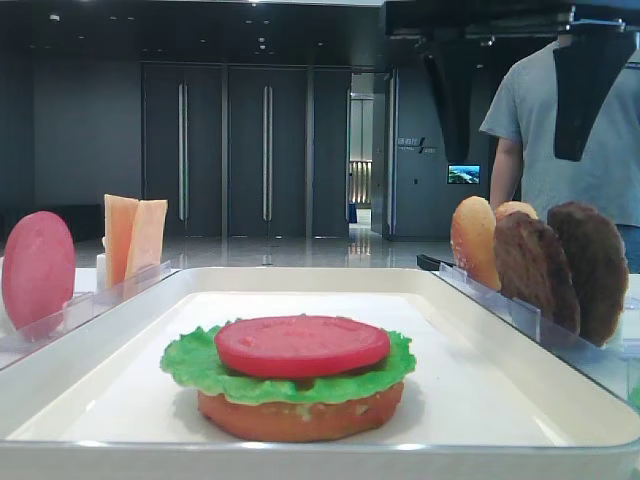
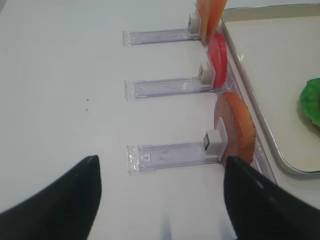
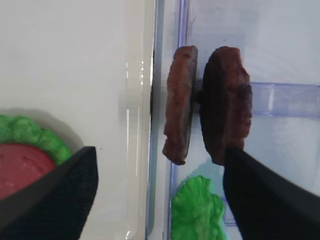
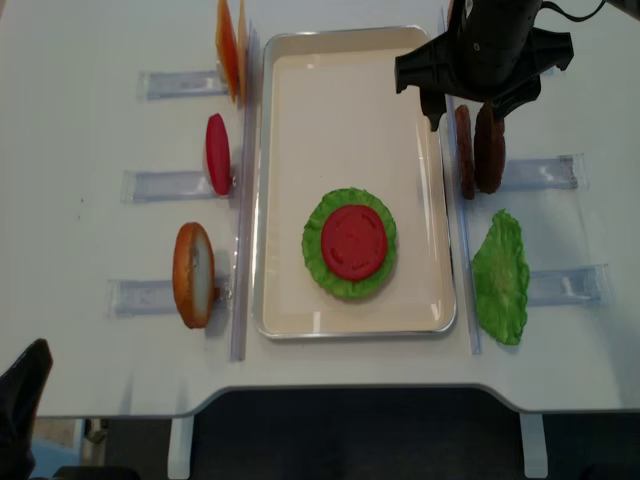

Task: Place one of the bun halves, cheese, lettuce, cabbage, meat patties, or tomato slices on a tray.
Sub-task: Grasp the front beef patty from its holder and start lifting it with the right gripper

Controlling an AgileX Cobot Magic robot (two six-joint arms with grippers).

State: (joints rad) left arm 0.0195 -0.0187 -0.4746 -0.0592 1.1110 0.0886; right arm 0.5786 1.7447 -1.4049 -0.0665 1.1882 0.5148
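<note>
Dark-brown meat patties (image 3: 207, 107) stand on edge, side by side, in a clear rack (image 4: 545, 172) just right of the white tray (image 4: 300, 100). The right gripper (image 3: 160, 192) hovers above them with jaws spread wide, holding nothing. On the tray a tomato slice (image 4: 353, 241) lies on lettuce (image 4: 320, 250). The left gripper (image 2: 160, 192) is also spread, empty

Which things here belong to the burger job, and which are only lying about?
Job:
- large white rectangular plastic tray
- thick dark-brown meat patties
- smooth red tomato slice on the stack
- green ruffled lettuce under it
- open right gripper

Lying about:
- clear acrylic racks
- person in grey shirt
</note>
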